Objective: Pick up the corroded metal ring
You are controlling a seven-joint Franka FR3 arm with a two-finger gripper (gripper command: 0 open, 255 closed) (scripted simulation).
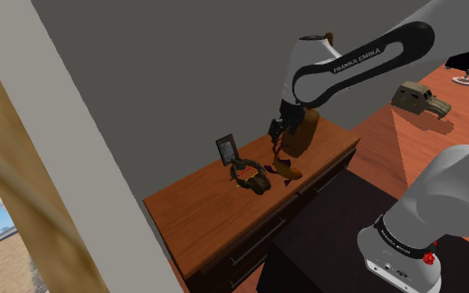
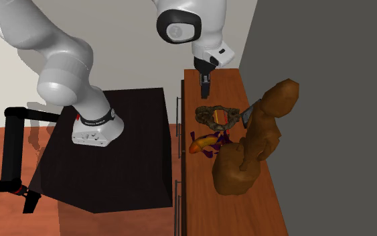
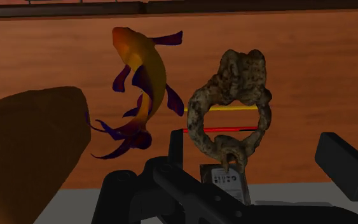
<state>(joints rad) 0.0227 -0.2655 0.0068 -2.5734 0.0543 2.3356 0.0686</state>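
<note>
Ahead of parted fingers (image 3: 344, 167), corroded ring (image 3: 236, 81)

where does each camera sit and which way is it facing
shoulder view: beside the stand, looking down over the dresser; arm and gripper show.
second exterior view: high up, looking along the dresser; arm and stand show.
wrist view: on the gripper, facing the ring; open fingers show.
shared: ring and fish figurine.

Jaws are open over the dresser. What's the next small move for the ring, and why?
Probably ease the gripper down toward the ring with jaws open. The wrist view shows the ring centred between them but untouched, and the second exterior view shows the gripper above the dresser. The fish lies close beside the ring, so descend straight.
</note>
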